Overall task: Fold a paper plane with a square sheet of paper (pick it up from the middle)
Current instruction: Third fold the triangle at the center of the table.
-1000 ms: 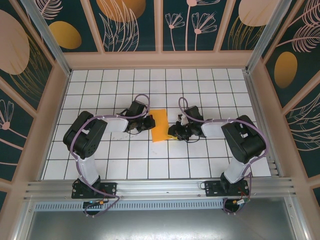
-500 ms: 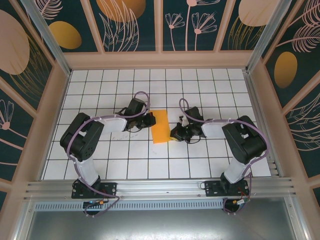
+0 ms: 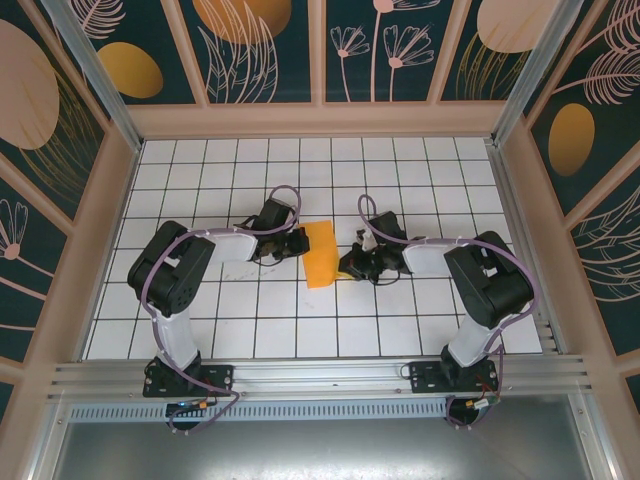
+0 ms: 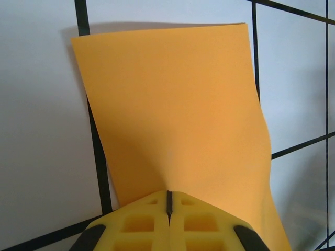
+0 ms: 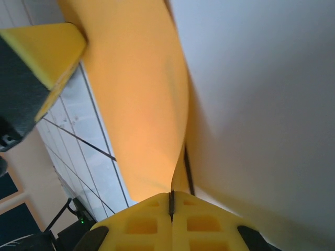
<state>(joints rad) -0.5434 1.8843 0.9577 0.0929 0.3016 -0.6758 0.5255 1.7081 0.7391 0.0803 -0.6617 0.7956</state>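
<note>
1. My left gripper (image 4: 168,197) is clenched on the near edge of the square sheet of paper (image 4: 172,104), at the bottom centre of the left wrist view. The sheet fans out toward the top of the frame.
2. My right gripper (image 5: 171,197) is pinched shut on another edge of the paper, bottom centre of its own view.
3. I judge the two pinches steady the bowed sheet for creasing.
4. From overhead the paper sits mid-frame on the tiled table (image 3: 200,300), in no tray or box.
</note>
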